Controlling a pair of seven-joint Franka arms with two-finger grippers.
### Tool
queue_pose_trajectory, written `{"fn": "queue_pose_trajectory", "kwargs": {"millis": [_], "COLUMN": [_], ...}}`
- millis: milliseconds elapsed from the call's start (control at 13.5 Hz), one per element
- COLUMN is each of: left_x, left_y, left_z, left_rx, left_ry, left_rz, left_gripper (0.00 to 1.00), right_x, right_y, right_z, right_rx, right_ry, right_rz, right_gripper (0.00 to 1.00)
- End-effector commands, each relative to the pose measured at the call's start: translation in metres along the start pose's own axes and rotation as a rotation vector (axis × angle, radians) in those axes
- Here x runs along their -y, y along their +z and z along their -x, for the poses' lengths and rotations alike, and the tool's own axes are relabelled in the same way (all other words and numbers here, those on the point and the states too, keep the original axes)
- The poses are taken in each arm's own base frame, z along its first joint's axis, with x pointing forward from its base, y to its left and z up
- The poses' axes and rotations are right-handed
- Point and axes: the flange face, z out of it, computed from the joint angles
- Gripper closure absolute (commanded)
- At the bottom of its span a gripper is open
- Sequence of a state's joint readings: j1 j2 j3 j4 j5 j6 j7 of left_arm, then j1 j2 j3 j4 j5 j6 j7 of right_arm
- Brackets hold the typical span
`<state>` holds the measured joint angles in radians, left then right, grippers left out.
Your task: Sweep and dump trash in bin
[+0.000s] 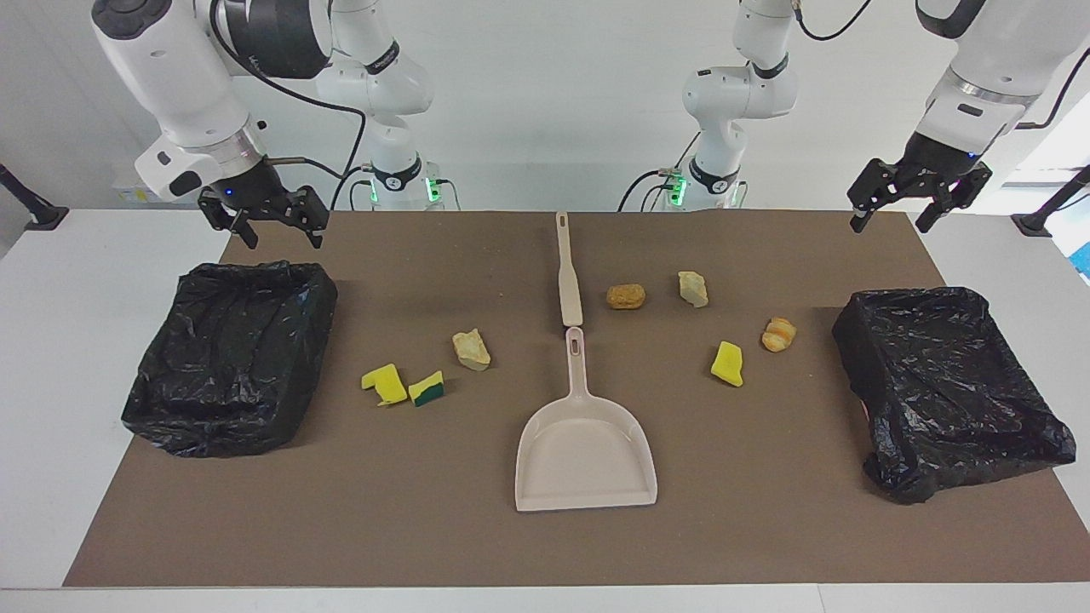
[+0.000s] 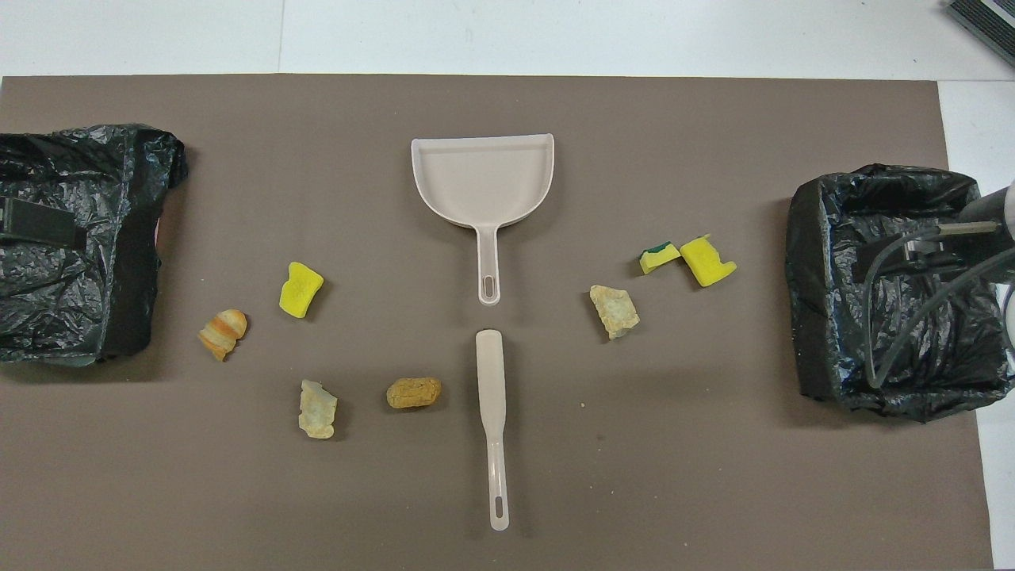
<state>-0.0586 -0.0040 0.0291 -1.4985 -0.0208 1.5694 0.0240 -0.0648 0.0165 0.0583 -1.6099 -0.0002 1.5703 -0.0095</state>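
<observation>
Seven trash scraps point(image 1: 471, 350) lie on the brown mat point(image 1: 341, 511) covering the table point(image 1: 51, 340): three yellow sponge pieces, one with a green face point(image 1: 426, 389), and four tan or brown bread-like chunks. Three scraps sit toward the right arm's end: the green-faced sponge touching a plain yellow sponge point(image 1: 385, 383), and a pale chunk beside them. Four sit toward the left arm's end: a yellow sponge point(image 1: 727, 363), a striped roll point(image 1: 778, 334), a brown nugget point(image 1: 626, 296), a pale chunk point(image 1: 693, 289). One beige dustpan point(image 1: 586, 451) and one beige brush point(image 1: 567, 271) lie mid-mat in a single line, long axes running toward and away from the robots; dustpan mouth faces away from the robots, its handle tip nearly meeting the brush head, brush handle pointing at the robots. Two bins lined with black bags, one at each end of the mat point(image 1: 230, 353) point(image 1: 945, 387); no scraps visible in either. Right gripper point(image 1: 274, 226) hangs above its bin, fingers spread, holding nothing. Left gripper point(image 1: 892, 209) hangs above its bin, fingers spread, empty.
</observation>
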Motion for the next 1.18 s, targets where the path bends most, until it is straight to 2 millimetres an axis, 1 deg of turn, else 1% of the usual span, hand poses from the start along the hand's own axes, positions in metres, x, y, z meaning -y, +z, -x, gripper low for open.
{"fn": "queue_pose_trajectory", "kwargs": {"millis": [0, 74, 148, 221, 295, 369, 443, 517, 664, 738, 812, 886, 960, 1107], "left_x": [-0.004, -0.008, -0.012, -0.017, -0.024, -0.031, -0.039, -0.051, -0.065, -0.068, -0.072, -0.080, -0.084, -0.087], "left_y": [0.001, 0.000, 0.000, 0.000, 0.003, 0.003, 0.008, 0.013, 0.018, 0.017, 0.020, 0.022, 0.028, 0.032], "left_z": [0.009, 0.010, 0.009, 0.010, 0.011, 0.016, 0.023, 0.030, 0.034, 0.035, 0.036, 0.042, 0.045, 0.053], "left_rx": [0.026, 0.025, 0.022, 0.022, 0.028, 0.025, 0.036, 0.043, 0.044, 0.042, 0.049, 0.054, 0.066, 0.079], "left_ry": [-0.008, -0.003, 0.003, 0.014, 0.024, 0.036, 0.051, 0.075, 0.103, 0.107, 0.115, 0.132, 0.141, 0.148], "left_rz": [0.004, 0.004, 0.004, 0.006, 0.007, 0.008, 0.009, 0.012, 0.014, 0.014, 0.014, 0.015, 0.015, 0.016], "left_gripper": [0.00, 0.00, 0.00, 0.00, 0.00, 0.00, 0.00, 0.00, 0.00, 0.00, 0.00, 0.00, 0.00, 0.00], "right_x": [0.024, 0.040, 0.064, 0.077, 0.093, 0.110, 0.123, 0.142, 0.180, 0.196, 0.208, 0.219, 0.232, 0.260], "right_y": [0.005, 0.010, 0.016, 0.024, 0.031, 0.039, 0.047, 0.057, 0.075, 0.084, 0.096, 0.104, 0.118, 0.143], "right_z": [0.000, -0.004, -0.010, -0.016, -0.021, -0.029, -0.038, -0.045, -0.050, -0.052, -0.055, -0.059, -0.063, -0.071], "right_rx": [0.004, 0.012, 0.021, 0.027, 0.029, 0.038, 0.044, 0.050, 0.040, 0.038, 0.035, 0.026, 0.021, -0.012], "right_ry": [-0.024, -0.029, -0.039, -0.029, -0.033, -0.032, -0.010, -0.002, -0.018, -0.013, -0.008, -0.013, -0.023, -0.038], "right_rz": [-0.016, -0.014, -0.015, -0.013, -0.012, -0.028, -0.053, -0.055, -0.057, -0.058, -0.062, -0.068, -0.071, -0.089], "right_gripper": [0.00, 0.00, 0.00, 0.00, 0.00, 0.00, 0.00, 0.00, 0.00, 0.00, 0.00, 0.00, 0.00, 0.00]}}
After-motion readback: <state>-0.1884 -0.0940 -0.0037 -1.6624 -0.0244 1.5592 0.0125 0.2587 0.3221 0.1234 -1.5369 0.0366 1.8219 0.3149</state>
